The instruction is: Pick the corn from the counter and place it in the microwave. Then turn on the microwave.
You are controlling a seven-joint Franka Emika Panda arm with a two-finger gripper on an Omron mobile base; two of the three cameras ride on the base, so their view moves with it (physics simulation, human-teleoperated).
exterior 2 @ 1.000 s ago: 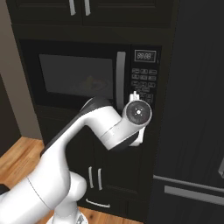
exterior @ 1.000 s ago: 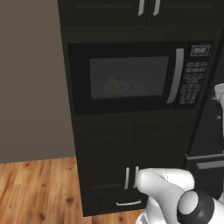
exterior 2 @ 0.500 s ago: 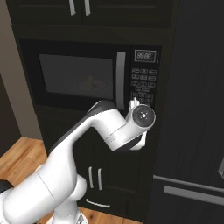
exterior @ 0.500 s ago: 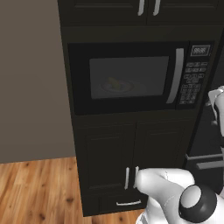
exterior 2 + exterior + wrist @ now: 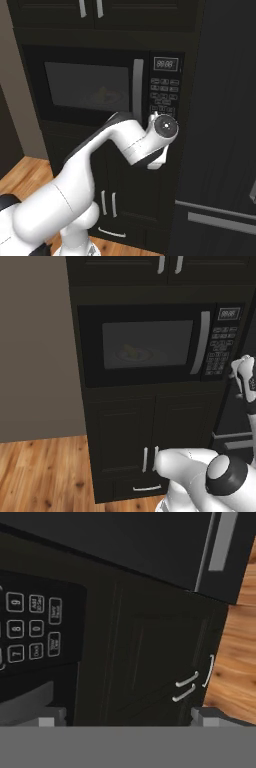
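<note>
The microwave [image 5: 150,346] is black, with a grey window, a curved silver door handle [image 5: 202,342] and a black keypad [image 5: 220,348] of pale-lettered keys under a small grey display. Behind the window, at about 9 o'clock of the handle, the corn [image 5: 131,351] shows as dull yellow on a pale plate. The cabinet doors [image 5: 155,431] below are black with thin silver handles. The floor [image 5: 40,471] is warm orange-brown wood with darker grain. The wall [image 5: 35,346] at the microwave's 9 o'clock is plain grey-brown. The arm [image 5: 75,195] is white with dark joints.
</note>
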